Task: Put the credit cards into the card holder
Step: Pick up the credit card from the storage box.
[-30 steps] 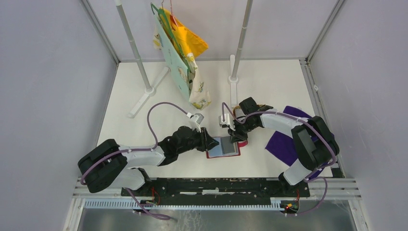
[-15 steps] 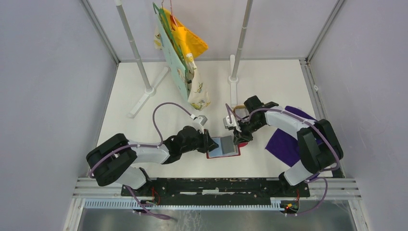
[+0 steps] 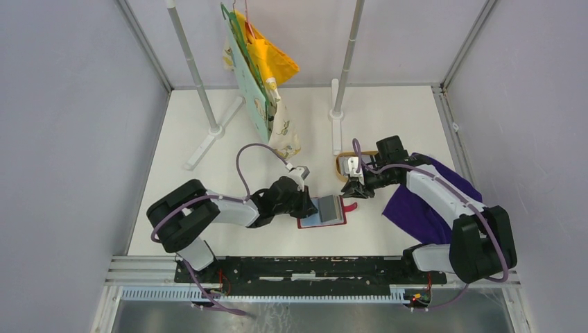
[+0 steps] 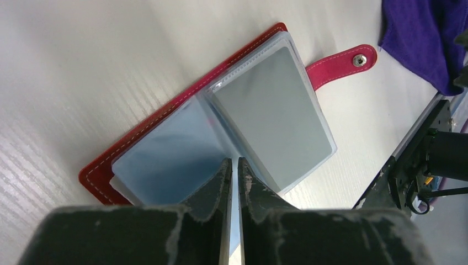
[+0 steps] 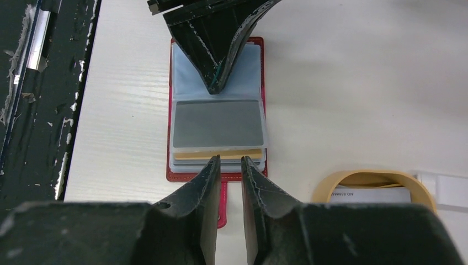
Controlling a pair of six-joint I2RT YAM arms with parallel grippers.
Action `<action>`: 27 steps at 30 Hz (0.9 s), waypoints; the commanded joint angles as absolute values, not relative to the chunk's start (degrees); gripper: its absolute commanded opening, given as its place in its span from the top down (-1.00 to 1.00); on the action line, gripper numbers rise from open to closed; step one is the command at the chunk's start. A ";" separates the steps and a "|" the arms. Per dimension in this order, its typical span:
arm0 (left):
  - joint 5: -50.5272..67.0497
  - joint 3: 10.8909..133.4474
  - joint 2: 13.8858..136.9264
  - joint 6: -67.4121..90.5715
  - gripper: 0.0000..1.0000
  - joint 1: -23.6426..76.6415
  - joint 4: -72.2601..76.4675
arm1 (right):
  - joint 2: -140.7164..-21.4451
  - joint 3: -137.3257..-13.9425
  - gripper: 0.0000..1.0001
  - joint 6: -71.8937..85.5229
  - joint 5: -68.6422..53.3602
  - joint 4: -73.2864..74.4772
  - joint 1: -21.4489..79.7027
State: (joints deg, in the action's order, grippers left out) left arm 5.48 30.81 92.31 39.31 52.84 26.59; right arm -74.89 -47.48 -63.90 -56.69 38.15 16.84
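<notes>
The dark-red card holder lies open on the table, its clear sleeves facing up. A grey card sits in the top sleeve, with a tan card showing under it. The holder's red cover and the grey card also show in the left wrist view. My left gripper is shut, with its tips down on the bluish left sleeve page. My right gripper is slightly open and empty, just off the holder's tab edge. A white printed card lies in the oval wooden tray.
The wooden tray stands just behind the right gripper. A purple cloth lies under the right arm. Two stand poles and hanging bags are at the back. A black rail runs along the near edge.
My right gripper has lifted up beside the card holder. My left gripper stays on the holder while its arm has shifted right.
</notes>
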 commanded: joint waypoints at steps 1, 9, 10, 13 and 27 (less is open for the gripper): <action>5.91 34.59 94.13 35.90 0.71 53.05 25.75 | -75.31 -46.98 0.49 -63.64 -57.82 34.83 17.56; 8.48 38.03 97.75 36.18 0.64 54.36 26.08 | -72.03 -45.80 0.48 -59.18 -52.91 30.27 17.40; 7.92 37.78 96.89 36.35 0.62 54.54 26.10 | -71.59 -45.79 0.48 -58.95 -52.54 29.91 17.32; 5.18 35.68 91.47 36.69 0.50 54.88 25.50 | -68.85 -45.72 0.48 -56.05 -49.55 27.24 16.89; 1.99 31.85 70.75 32.12 0.22 55.44 23.01 | -72.88 -55.19 -0.87 -35.54 -43.47 21.50 15.78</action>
State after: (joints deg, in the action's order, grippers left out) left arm 3.07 32.16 74.91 37.12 55.16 22.17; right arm -67.88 -49.19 -40.51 -42.57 19.97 16.05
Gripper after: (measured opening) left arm 0.396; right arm 0.958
